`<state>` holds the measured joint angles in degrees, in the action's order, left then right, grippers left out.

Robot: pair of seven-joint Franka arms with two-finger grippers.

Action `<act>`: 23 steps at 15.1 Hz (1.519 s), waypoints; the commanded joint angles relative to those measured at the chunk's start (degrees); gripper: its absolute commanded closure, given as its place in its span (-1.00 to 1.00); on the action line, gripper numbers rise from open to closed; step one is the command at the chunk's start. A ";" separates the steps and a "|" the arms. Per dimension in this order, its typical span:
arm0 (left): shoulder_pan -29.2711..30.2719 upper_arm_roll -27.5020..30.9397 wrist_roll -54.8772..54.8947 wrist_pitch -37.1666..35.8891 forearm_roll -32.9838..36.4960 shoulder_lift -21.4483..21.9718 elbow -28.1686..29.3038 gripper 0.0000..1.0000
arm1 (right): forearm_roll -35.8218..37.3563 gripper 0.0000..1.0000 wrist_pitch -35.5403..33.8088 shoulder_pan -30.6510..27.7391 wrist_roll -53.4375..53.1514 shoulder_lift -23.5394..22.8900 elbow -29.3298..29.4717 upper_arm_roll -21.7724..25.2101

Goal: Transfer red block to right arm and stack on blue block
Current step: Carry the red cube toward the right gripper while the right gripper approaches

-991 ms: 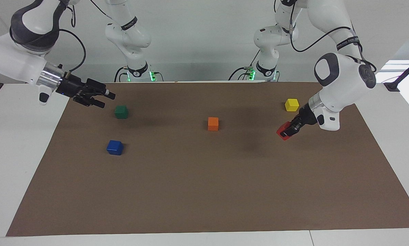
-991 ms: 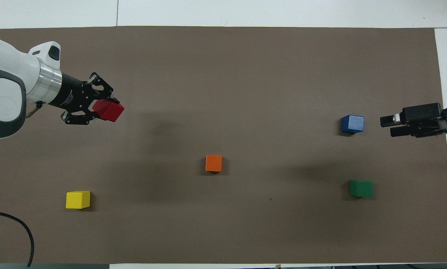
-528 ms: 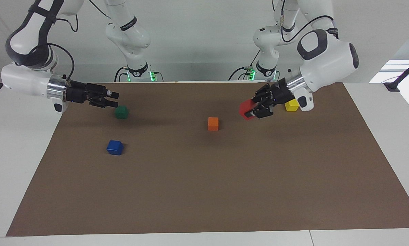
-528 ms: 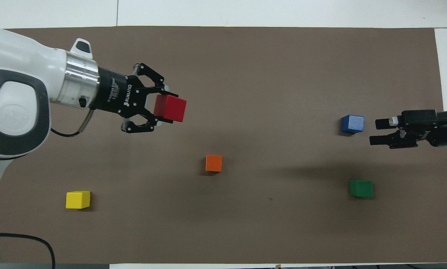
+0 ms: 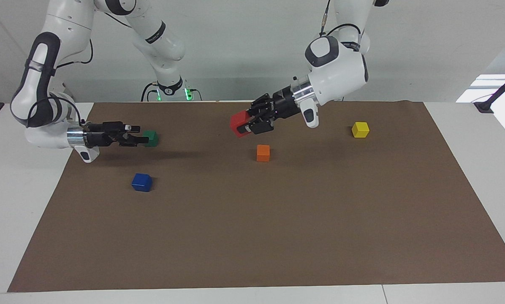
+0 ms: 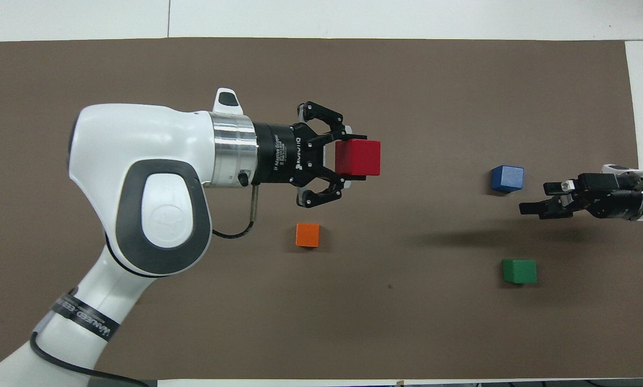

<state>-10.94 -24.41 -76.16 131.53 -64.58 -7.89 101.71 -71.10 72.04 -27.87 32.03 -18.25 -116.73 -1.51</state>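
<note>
My left gripper (image 5: 247, 125) is shut on the red block (image 5: 238, 123) and holds it in the air over the middle of the brown mat, above the orange block (image 5: 263, 153). In the overhead view the left gripper (image 6: 349, 159) points toward the right arm's end with the red block (image 6: 358, 157) at its tips. The blue block (image 5: 142, 182) (image 6: 507, 178) sits on the mat at the right arm's end. My right gripper (image 5: 137, 136) (image 6: 536, 199) is open and empty, raised over the mat between the blue block and the green block (image 5: 150, 138).
The green block (image 6: 519, 271) sits nearer to the robots than the blue block. A yellow block (image 5: 360, 129) sits at the left arm's end; the left arm hides it in the overhead view. The orange block (image 6: 307, 235) is mid-mat. The brown mat (image 5: 278, 236) covers the table.
My left gripper has carried the red block up from the left arm's end to over the mat's middle. My right gripper has lowered and levelled near the blue block.
</note>
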 commanded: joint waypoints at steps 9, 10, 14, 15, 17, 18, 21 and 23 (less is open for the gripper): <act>-13.41 0.68 -13.56 22.45 -2.66 -1.06 0.78 1.00 | -19.85 -0.97 -4.46 5.71 0.67 0.76 -4.90 -1.03; -13.41 0.76 -15.14 22.37 -2.48 -2.81 -1.67 1.00 | -21.35 -0.97 -4.46 6.50 0.76 1.11 -5.87 -1.03; -14.63 0.76 -23.82 22.80 -1.51 -6.51 -4.49 1.00 | -28.03 -0.97 -4.63 10.63 1.81 2.25 -9.47 -1.12; -15.42 0.68 -27.77 22.80 1.62 -7.57 -5.81 1.00 | -30.22 -0.97 -5.15 12.21 2.68 2.43 -10.70 -1.04; -17.44 0.59 -35.77 22.80 11.54 -8.81 -6.61 1.00 | -32.35 -0.97 -5.34 14.07 4.79 2.96 -11.85 -1.03; -17.97 0.59 -37.81 22.80 13.50 -9.07 -6.70 1.00 | -32.35 -0.97 -5.07 15.03 8.37 2.88 -11.68 -1.03; -18.42 0.59 -38.71 22.19 13.70 -9.07 -7.14 1.00 | -32.44 -0.97 -4.63 15.83 13.14 2.87 -11.50 -0.95; -19.12 0.59 -38.71 21.84 13.61 -9.07 -6.70 1.00 | -32.35 -0.97 -4.46 15.92 14.12 2.87 -11.42 -0.95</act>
<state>-28.87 -24.42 -113.01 153.39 -52.30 -16.28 95.96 -102.20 67.31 -11.84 44.28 -16.94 -126.47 -2.55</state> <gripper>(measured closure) 0.449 0.013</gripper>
